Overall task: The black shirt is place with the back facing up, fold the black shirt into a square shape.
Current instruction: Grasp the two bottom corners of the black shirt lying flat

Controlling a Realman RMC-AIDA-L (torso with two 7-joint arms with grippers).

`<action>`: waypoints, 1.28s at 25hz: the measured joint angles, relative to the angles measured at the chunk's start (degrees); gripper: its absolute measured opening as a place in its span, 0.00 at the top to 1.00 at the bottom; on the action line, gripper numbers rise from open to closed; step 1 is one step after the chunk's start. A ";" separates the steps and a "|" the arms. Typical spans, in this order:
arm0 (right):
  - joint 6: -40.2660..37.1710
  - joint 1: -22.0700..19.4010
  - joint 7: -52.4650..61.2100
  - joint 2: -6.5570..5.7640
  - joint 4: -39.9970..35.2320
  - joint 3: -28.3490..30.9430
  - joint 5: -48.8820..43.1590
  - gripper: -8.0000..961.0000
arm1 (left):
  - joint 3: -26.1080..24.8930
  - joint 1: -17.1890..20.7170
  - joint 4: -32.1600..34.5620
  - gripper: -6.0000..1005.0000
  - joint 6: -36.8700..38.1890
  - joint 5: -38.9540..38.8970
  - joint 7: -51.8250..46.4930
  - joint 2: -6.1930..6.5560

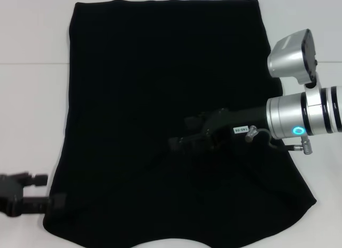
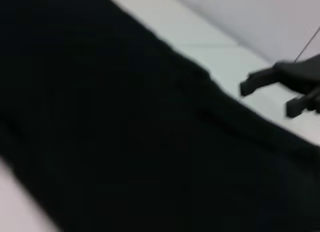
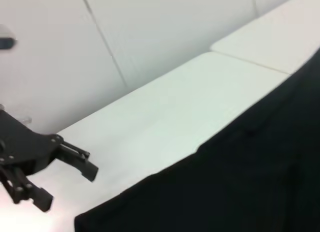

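**Black shirt spread flat, both grippers over its near half**

The black shirt (image 1: 160, 98) lies flat on the white table (image 1: 32, 71), plain side up, and fills most of the head view. Its far edge is straight and runs across the top; its two long side edges widen toward the robot. The near edge is wavy, and the near right corner makes a rounded point. White table shows bare along the left side, along the far edge and at the upper right.

The right gripper (image 1: 179, 142) reaches in from the right, over the middle of the shirt. Black on black, I cannot tell how its fingers stand there; in the left wrist view the same gripper (image 2: 265, 94) has two fingers apart with nothing between them.

The left gripper (image 1: 53, 202) is at the near left corner of the shirt, at the cloth edge. In the right wrist view it (image 3: 67, 179) is spread open over bare table, just beside the shirt edge.
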 joint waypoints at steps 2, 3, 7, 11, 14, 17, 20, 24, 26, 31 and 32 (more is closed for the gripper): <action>-0.12 0.02 -0.46 -0.05 0.04 -0.68 1.02 0.04 | -0.56 0.03 0.12 0.10 -0.49 2.54 -1.92 -0.09; -0.13 0.03 -0.44 -0.11 0.01 -0.80 1.29 0.04 | -0.74 -0.11 0.13 0.10 -0.95 4.05 -3.33 -0.16; -0.14 0.03 -0.16 -0.29 -0.39 -0.88 1.72 0.05 | -0.80 -0.50 0.16 0.11 -2.10 7.48 -7.37 -0.42; -0.24 0.12 -0.24 -0.29 -0.47 -0.88 1.74 0.05 | -0.66 -0.76 0.17 0.12 -4.05 9.12 -9.02 -0.67; -0.34 0.12 -0.26 -0.28 -0.49 -0.86 1.71 0.05 | -0.54 -1.27 -0.07 0.12 -4.94 9.75 -9.10 -1.01; -0.72 0.09 -0.09 -0.32 -0.51 -0.85 1.73 0.06 | -0.25 -2.23 -0.60 0.13 -6.23 11.42 -9.08 -1.48; -0.99 0.02 -0.01 -0.36 -0.51 -0.83 1.73 0.06 | 0.21 -3.08 -1.05 0.13 -6.69 12.46 -8.68 -1.89; -1.44 -0.15 0.05 -0.36 -0.52 -0.56 1.76 0.06 | 0.96 -3.81 -1.17 0.14 -6.97 12.91 -8.55 -2.22; -1.60 -0.20 0.05 -0.36 -0.57 -0.46 1.78 0.06 | 1.13 -4.05 -1.18 0.14 -7.09 12.93 -8.48 -2.27; -1.92 -0.23 0.05 -0.38 -0.64 -0.36 1.82 0.07 | 1.68 -4.13 -1.18 0.15 -8.49 12.97 -8.22 -2.26; -2.03 -0.23 0.05 -0.41 -0.67 -0.34 1.83 0.07 | 1.68 -4.15 -1.18 0.15 -8.59 12.99 -8.15 -2.26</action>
